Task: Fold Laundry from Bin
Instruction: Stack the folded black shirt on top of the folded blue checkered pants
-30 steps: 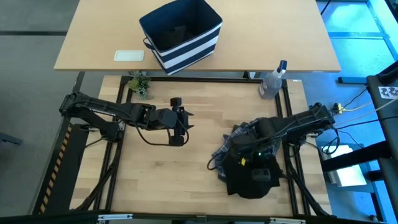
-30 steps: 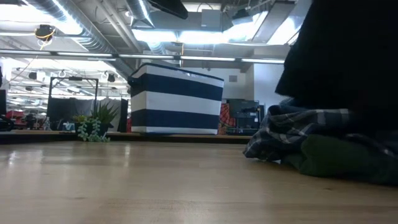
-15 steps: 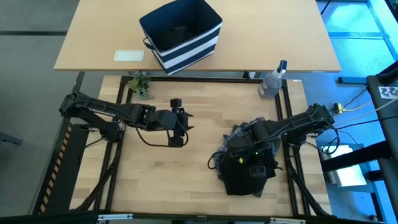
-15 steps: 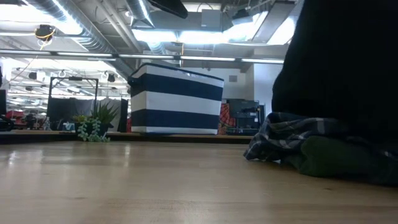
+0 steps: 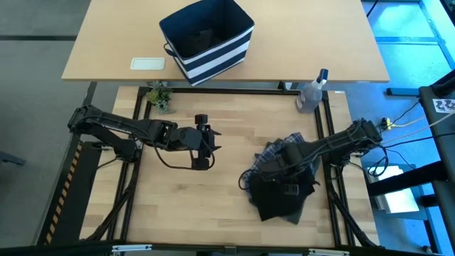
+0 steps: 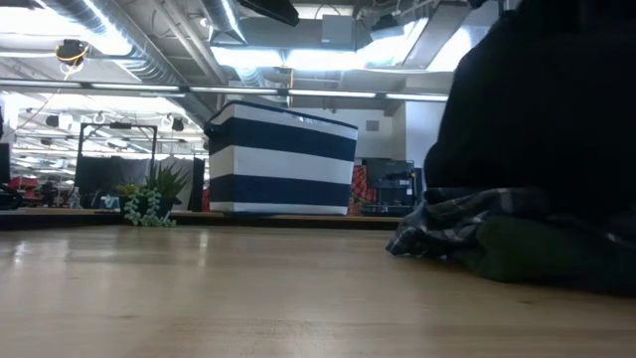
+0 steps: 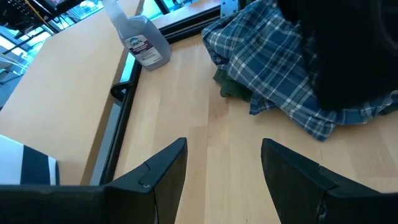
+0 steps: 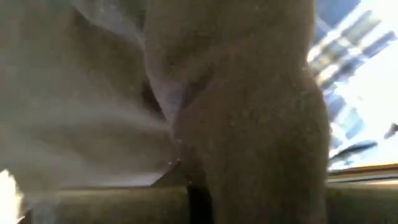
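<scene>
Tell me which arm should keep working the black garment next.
Right. The right gripper is already shut on the black garment over the plaid shirt. The left gripper hangs open mid-table, apart from the pile.

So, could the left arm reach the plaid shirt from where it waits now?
Probably yes. The left gripper is open over bare table, and the plaid shirt's near edge lies uncovered facing it; the black garment, held by the right gripper, covers only its far side.

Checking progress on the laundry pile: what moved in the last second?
The right gripper, shut on the black garment, carried it down and toward the far side of the table, over the plaid shirt. The left gripper, the bin and the spray bottle stayed put.
</scene>
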{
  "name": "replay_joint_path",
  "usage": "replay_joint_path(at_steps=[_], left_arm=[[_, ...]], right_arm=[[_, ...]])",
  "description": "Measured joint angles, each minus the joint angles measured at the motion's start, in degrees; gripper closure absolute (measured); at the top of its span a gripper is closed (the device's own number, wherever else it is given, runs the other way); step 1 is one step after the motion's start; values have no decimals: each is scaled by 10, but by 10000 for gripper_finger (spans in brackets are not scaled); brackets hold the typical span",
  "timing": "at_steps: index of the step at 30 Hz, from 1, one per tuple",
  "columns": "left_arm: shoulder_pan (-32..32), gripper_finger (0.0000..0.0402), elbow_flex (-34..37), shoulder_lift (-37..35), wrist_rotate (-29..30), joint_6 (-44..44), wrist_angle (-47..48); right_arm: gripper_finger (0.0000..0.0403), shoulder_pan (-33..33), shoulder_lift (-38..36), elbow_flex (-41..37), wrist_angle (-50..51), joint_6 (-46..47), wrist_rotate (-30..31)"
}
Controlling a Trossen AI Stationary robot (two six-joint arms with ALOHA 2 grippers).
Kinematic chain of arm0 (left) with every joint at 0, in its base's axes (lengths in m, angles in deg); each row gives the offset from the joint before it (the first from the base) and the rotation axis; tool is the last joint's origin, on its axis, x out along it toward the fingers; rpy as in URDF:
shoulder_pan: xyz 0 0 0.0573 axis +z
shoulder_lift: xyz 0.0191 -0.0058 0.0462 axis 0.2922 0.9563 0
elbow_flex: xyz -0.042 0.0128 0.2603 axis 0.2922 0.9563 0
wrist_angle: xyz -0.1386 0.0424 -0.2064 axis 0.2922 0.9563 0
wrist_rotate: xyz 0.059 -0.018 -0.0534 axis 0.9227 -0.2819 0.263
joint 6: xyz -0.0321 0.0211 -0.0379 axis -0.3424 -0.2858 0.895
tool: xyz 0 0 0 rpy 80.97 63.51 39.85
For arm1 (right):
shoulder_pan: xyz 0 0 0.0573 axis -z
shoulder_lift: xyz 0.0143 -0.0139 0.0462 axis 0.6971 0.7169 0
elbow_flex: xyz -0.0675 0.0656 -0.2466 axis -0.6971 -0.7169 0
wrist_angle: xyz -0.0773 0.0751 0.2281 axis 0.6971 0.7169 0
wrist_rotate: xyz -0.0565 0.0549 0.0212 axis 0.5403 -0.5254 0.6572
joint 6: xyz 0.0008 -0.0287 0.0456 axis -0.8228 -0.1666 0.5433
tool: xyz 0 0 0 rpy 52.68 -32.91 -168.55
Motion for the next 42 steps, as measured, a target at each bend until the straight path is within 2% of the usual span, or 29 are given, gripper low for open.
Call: replay_joint_path(at_steps=[6,11,17,26,29,34,42], left_arm=[[-3,202,0,0,0,1,0],[-7,202,0,0,0,1,0],[-7,202,0,0,0,1,0],[-7,202,0,0,-15,6,0],[-7,202,0,0,-16,10,0],[-7,202,0,0,-29,12,1],[-3,202,0,0,-18,-18,0]], right_arm=[[350,0,0,0,0,1,82],[344,0,0,0,0,-23,84],[275,-1,-2,0,1,-25,89],[153,10,-3,0,0,-71,191],[122,22,-3,0,0,-75,200],[95,32,-3,0,0,-90,217],[91,35,-3,1,1,-120,323]])
